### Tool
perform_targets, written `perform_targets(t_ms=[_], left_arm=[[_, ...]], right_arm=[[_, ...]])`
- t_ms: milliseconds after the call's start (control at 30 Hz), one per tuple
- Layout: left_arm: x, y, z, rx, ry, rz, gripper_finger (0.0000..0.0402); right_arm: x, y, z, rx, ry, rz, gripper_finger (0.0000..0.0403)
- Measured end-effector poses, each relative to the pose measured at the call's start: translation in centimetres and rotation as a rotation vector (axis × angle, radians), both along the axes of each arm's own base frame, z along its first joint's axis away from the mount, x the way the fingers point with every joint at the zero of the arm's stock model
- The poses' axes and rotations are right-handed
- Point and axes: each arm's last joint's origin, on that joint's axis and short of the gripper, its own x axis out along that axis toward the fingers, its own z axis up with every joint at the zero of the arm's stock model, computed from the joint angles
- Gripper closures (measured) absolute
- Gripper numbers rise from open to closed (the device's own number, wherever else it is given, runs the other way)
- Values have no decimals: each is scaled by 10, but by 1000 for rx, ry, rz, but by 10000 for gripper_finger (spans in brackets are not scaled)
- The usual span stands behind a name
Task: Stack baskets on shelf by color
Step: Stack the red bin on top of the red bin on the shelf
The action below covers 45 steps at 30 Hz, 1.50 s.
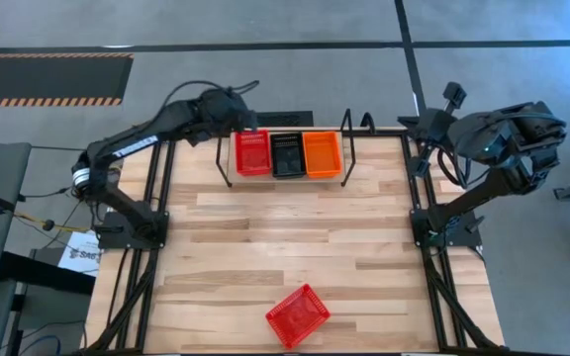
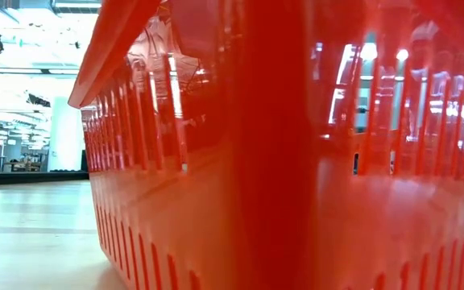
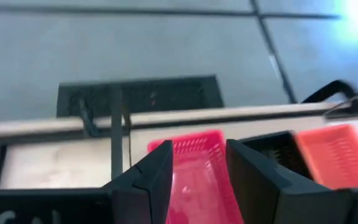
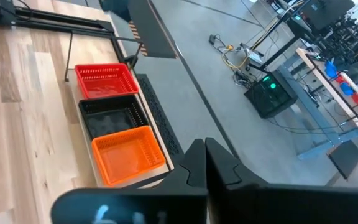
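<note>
Here left end effector [image 3: 197, 177] parted (empty) above red basket [image 3: 197, 168].

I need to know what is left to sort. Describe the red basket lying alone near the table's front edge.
The loose red basket is a small rectangular tub of glossy red plastic with slotted mesh walls and a flared rim. It rests open side up on the wooden tabletop, turned at an angle to the table's edges, far from the shelf. Neither gripper is near it. It stands so close to the low camera that it fills most of that view.
</note>
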Motion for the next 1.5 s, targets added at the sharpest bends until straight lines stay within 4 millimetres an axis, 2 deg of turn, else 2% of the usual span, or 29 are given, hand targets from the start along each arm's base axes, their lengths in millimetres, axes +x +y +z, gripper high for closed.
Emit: perform_targets(t_ms=[133, 233, 433, 533, 633, 800, 933, 1100, 1233, 1500], left_arm=[[2, -27, 28, 81, 5, -146, 267], [6, -61, 41, 116, -8, -294, 267], [6, -140, 40, 105, 26, -520, 267], [-2, -171, 34, 93, 67, -557, 267], [-12, -196, 28, 106, 122, -574, 267], [-27, -221, 24, 134, 206, -648, 267], [-36, -233, 22, 143, 261, -716, 267], [-41, -245, 22, 145, 262, -771, 267], [-44, -252, 22, 164, 265, -804, 267], [-50, -262, 22, 179, 269, -857, 267]], right_arm=[[-1, 0, 0, 29, -24, -8, 395], [0, 1, -1, 87, -43, 10, 391], [5, 3, -5, 362, -33, 168, 387], [19, 6, -16, 523, 12, 208, 387], [42, 14, -40, 621, 78, 120, 387], [102, 39, -105, 749, 203, -43, 381], [154, 72, -152, 877, 229, -2, 374], [205, 112, -193, 977, 229, 87, 362], [226, 130, -229, 1002, 302, 50, 346], [246, 143, -286, 1131, 490, -80, 288]])
